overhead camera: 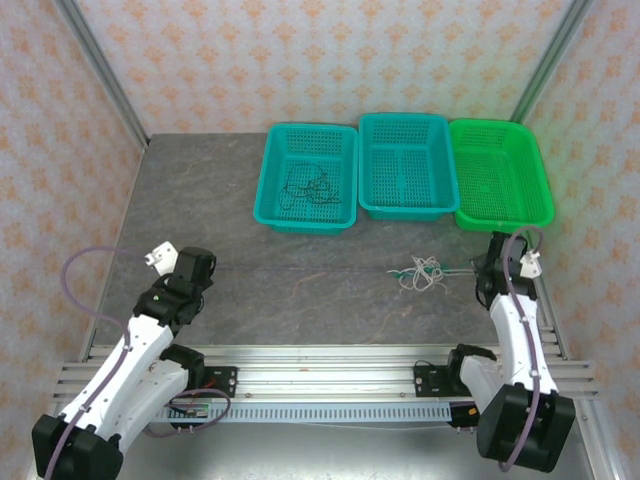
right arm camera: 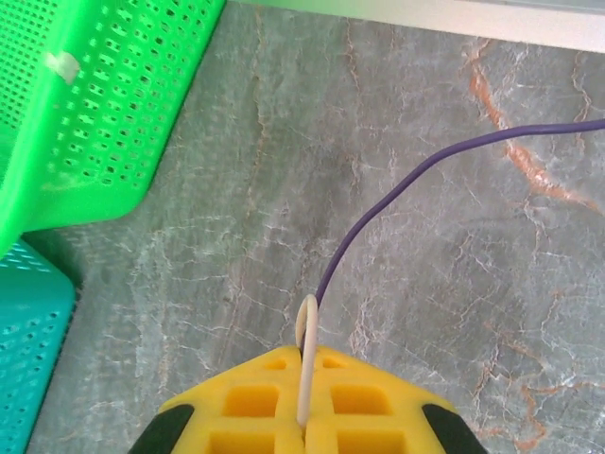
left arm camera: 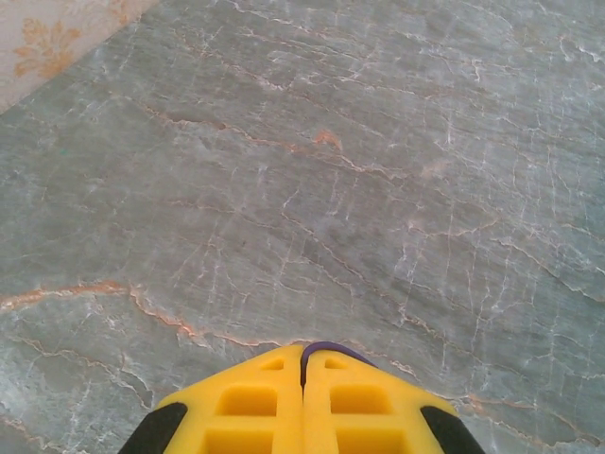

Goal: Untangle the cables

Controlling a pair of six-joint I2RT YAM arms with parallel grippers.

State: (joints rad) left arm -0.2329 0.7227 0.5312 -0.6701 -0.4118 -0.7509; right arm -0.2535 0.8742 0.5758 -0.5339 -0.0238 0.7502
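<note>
A small clump of whitish and green cables [overhead camera: 420, 272] lies on the grey table right of centre. From it a thin purple wire [overhead camera: 300, 270] runs taut to the left. My left gripper [overhead camera: 200, 272] is shut, and in the left wrist view a purple wire [left arm camera: 331, 348] is pinched at the tip of the left gripper [left arm camera: 303, 352]. My right gripper [overhead camera: 487, 272] sits just right of the clump. In the right wrist view the right gripper [right arm camera: 304, 355] is shut on a whitish cable loop [right arm camera: 306, 322], and a purple wire [right arm camera: 416, 180] leads away from its tips.
Three baskets stand in a row at the back: a teal basket [overhead camera: 306, 222] holding a loose black cable [overhead camera: 305, 186], a second teal basket [overhead camera: 405, 212], and a green basket [overhead camera: 505, 222]. The green basket [right arm camera: 95, 95] lies behind my right fingers, and the teal basket behind and to the left.
</note>
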